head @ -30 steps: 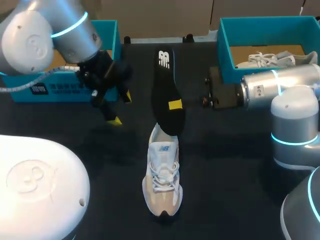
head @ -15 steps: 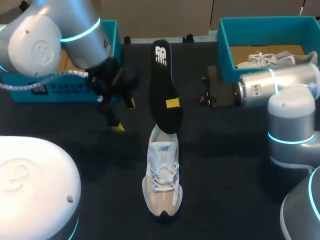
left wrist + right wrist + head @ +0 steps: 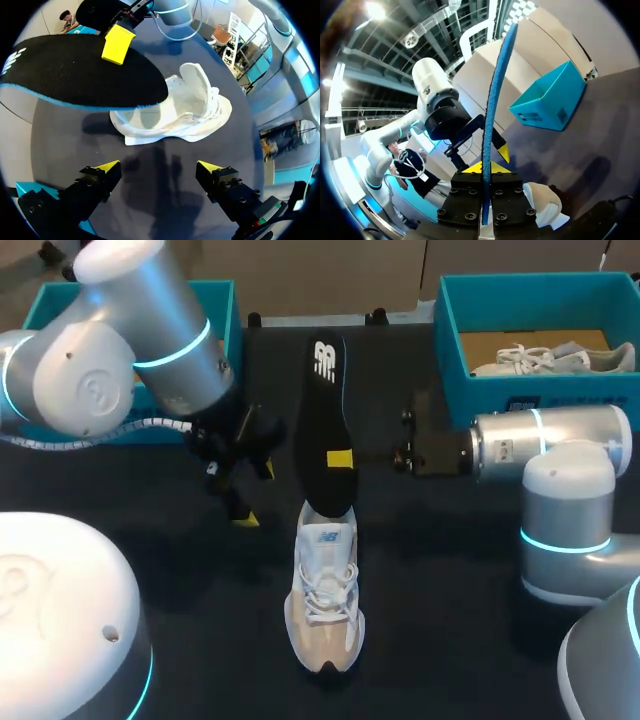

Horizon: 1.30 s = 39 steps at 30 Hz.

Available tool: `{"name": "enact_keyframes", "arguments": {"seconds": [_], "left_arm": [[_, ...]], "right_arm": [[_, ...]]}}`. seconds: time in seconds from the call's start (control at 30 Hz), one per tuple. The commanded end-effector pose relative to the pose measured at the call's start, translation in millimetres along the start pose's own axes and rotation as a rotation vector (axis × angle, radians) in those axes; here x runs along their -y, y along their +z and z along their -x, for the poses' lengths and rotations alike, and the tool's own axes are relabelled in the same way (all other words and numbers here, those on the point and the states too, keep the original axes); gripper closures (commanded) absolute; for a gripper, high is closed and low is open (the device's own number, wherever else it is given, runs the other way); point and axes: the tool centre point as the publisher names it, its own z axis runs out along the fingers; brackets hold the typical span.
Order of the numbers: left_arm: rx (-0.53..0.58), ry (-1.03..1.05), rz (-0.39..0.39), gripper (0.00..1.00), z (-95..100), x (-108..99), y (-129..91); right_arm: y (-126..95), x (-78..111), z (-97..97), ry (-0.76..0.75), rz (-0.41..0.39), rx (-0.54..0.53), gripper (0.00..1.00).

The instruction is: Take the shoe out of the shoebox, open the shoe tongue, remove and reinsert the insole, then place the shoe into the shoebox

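A white and beige shoe point(image 3: 325, 590) lies on the dark table, toe toward the front edge. Above its heel hangs the black insole point(image 3: 322, 420), tilted, its lower end over the shoe opening. My right gripper point(image 3: 341, 459) is shut on the insole's edge, one yellow tip showing. In the right wrist view the insole point(image 3: 494, 100) stands edge-on between the fingers of the right gripper point(image 3: 485, 171). My left gripper point(image 3: 253, 493) is open, left of the insole. From the left wrist, the left gripper point(image 3: 159, 169) faces the shoe point(image 3: 175, 112) under the insole point(image 3: 80, 75).
A teal shoebox point(image 3: 448, 330) at the back right holds another shoe point(image 3: 545, 360). A second teal box point(image 3: 222, 310) sits at the back left behind my left arm. My right arm's base point(image 3: 565, 540) stands at the right.
My left arm has swung right and forward, bringing its open gripper closer to the shoe and insole. The right arm has stayed nearly still, keeping the insole in its grip.
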Motion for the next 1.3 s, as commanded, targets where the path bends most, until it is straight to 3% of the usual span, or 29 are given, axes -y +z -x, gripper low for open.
{"name": "enact_keyframes", "arguments": {"seconds": [0.03, 0.17, 0.4, 0.53, 1.3], "left_arm": [[-0.005, -0.001, 0.006, 0.00, 2.7, 2, 0], [-0.005, -0.001, 0.006, 0.00, 2.7, 2, 0], [0.004, 0.023, -0.028, 0.00, -2.7, 3, 36], [0.004, 0.019, -0.032, 0.00, -4.6, 2, 45], [0.020, 0.034, -0.078, 0.00, -14.2, 11, 50]], "right_arm": [[3, 1.7, -0.6, -0.001, 0.008, 0.004, 1.00], [3, 1.7, -0.6, -0.001, 0.008, 0.004, 1.00], [5, 6.8, 0.6, -0.046, 0.020, 0.005, 1.00], [4, 4.4, -2.8, -0.068, 0.021, 0.006, 1.00], [12, 6.4, -0.6, -0.115, 0.040, 0.013, 1.00]]}}
